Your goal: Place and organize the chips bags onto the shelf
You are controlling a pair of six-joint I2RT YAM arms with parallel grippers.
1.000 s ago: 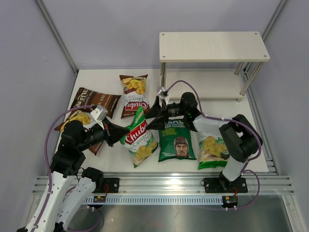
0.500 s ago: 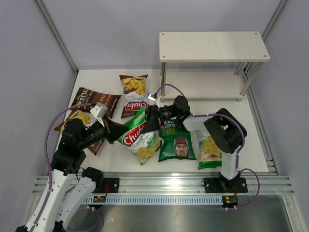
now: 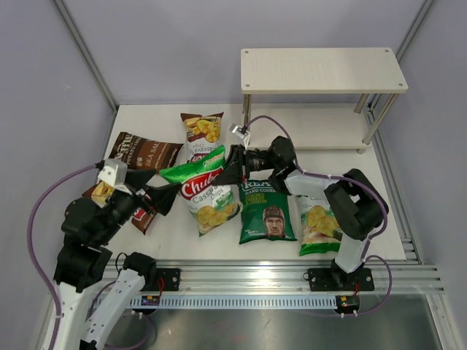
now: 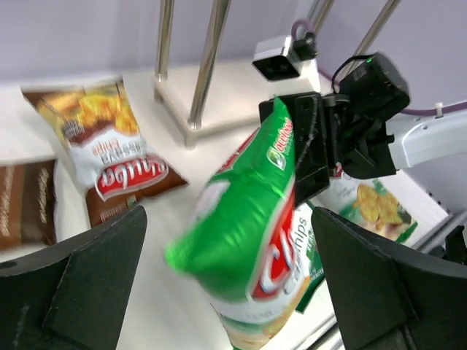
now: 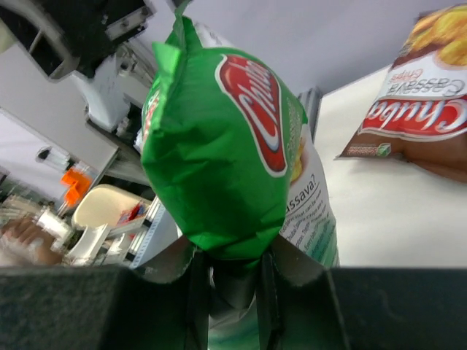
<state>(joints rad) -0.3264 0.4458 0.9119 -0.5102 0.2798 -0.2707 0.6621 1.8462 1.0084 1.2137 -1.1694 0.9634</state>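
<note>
My right gripper (image 3: 235, 166) (image 5: 232, 286) is shut on the crimped edge of a green-white Chuba chips bag (image 3: 202, 192) (image 5: 219, 153) (image 4: 252, 219), which hangs tilted above the table centre. The left gripper (image 3: 165, 192) (image 4: 228, 219) stands open just left of that bag, and its fingers do not pinch it. A brown Chuba bag (image 3: 202, 131) (image 4: 109, 153), a dark-brown Sea Salt bag (image 3: 143, 152), a dark green REAL bag (image 3: 267, 211) and another green-white bag (image 3: 318, 222) lie flat. The shelf (image 3: 321, 70) stands at the back right with both boards bare.
Another brown bag (image 3: 98, 191) lies partly under my left arm. The shelf's metal legs (image 4: 208, 65) stand behind the held bag. The right arm's elbow (image 3: 357, 197) lies over the green-white bag on the table. Frame rails border the table on both sides.
The left gripper has opened, let go of the green-white bag and drawn back left. The right gripper has shut on the bag's edge and swung it up and toward the back.
</note>
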